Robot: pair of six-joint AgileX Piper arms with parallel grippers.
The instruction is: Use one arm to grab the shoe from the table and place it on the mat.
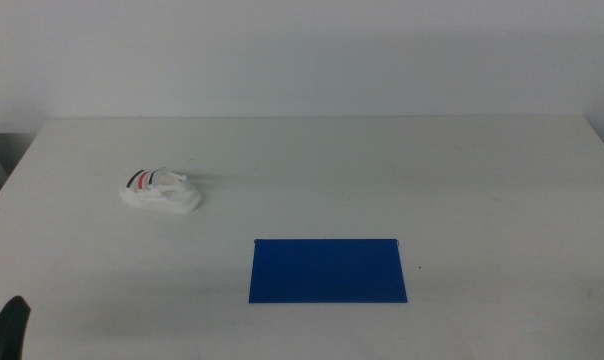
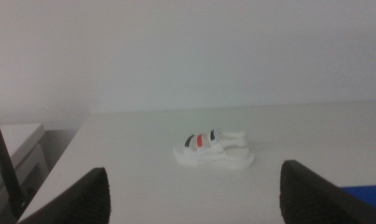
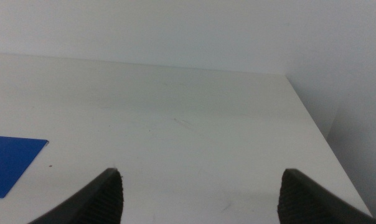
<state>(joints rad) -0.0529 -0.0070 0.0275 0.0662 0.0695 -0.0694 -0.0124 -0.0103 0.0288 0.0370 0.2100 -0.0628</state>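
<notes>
The white shoe [image 1: 159,190] with black and red striped straps lies on the table [image 1: 402,170] at the left, apart from the blue mat [image 1: 327,270], which lies flat near the front centre. In the left wrist view the shoe [image 2: 213,150] sits well ahead of my open left gripper [image 2: 194,199], with nothing between its jaws. Only a dark tip of the left gripper [image 1: 10,325] shows at the middle view's bottom left corner. My right gripper [image 3: 200,199] is open and holds nothing; a corner of the mat [image 3: 10,163] shows beside it. The right arm is out of the middle view.
A grey-white cabinet [image 2: 17,155] stands beside the table's left edge, with a black cable [image 2: 4,162] in front of it. The table's right edge [image 3: 319,137] drops off close to the right gripper. A white wall rises behind the table.
</notes>
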